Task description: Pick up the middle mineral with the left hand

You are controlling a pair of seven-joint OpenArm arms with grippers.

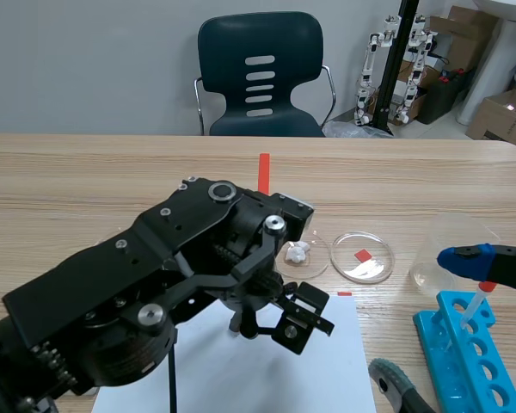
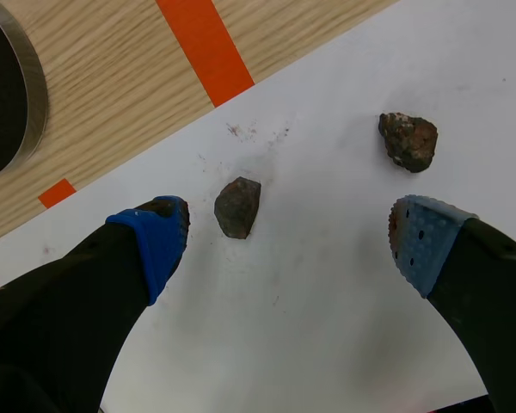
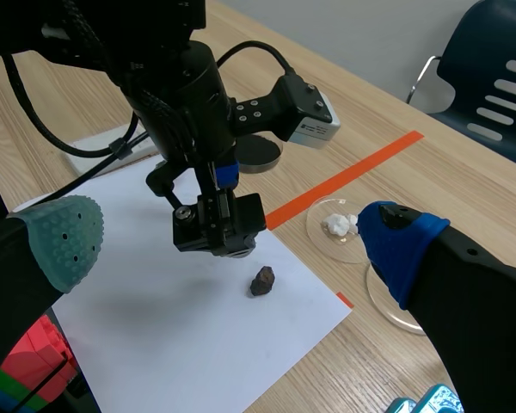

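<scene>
In the left wrist view my left gripper (image 2: 288, 237) hangs open over a white paper sheet (image 2: 327, 327). A small dark mineral (image 2: 237, 206) lies on the sheet between the fingers, close to the blue pad of one finger (image 2: 155, 237). A reddish-brown mineral (image 2: 408, 140) lies ahead of the other finger (image 2: 423, 241). The right wrist view shows the left arm's gripper (image 3: 217, 224) low over the sheet, with one mineral (image 3: 261, 281) beside it. My right gripper (image 3: 232, 245) is open and holds nothing. Only two minerals are visible in any view.
Two clear petri dishes sit past the sheet, one (image 1: 303, 255) with a white lump and one (image 1: 362, 256) over a red mark. A blue tube rack (image 1: 464, 353) stands at the front right. A round dark disc (image 2: 17, 86) lies beyond the sheet's corner.
</scene>
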